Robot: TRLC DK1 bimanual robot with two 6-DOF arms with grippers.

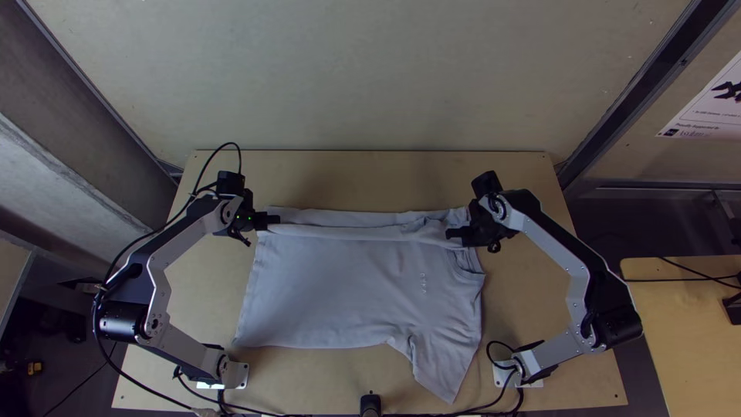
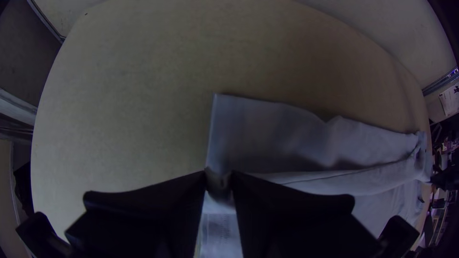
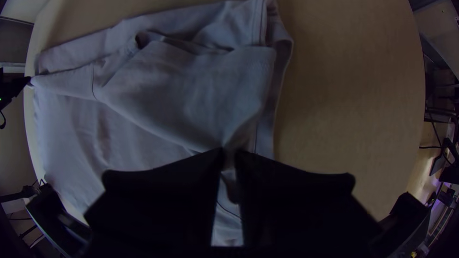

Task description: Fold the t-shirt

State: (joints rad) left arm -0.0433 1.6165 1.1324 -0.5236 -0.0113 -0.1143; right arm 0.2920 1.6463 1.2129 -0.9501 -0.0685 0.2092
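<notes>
1. Left arm (image 1: 159,297): from its base at lower left in the top view, it bends outward at the black elbow (image 1: 123,318), then slants up and inward to the left wrist (image 1: 230,207).
2. Left pincer (image 1: 275,219): points inward, toward the other arm; in the left wrist view its black fingers angle together, leaving a narrow slot between the tips.
3. Right arm (image 1: 577,289): a near mirror, elbow bent outward, forearm slanting up and inward to the right wrist (image 1: 494,212).
4. Right pincer (image 1: 449,232): points inward too, its tips close together, well apart from the left pincer (image 2: 219,184).
</notes>
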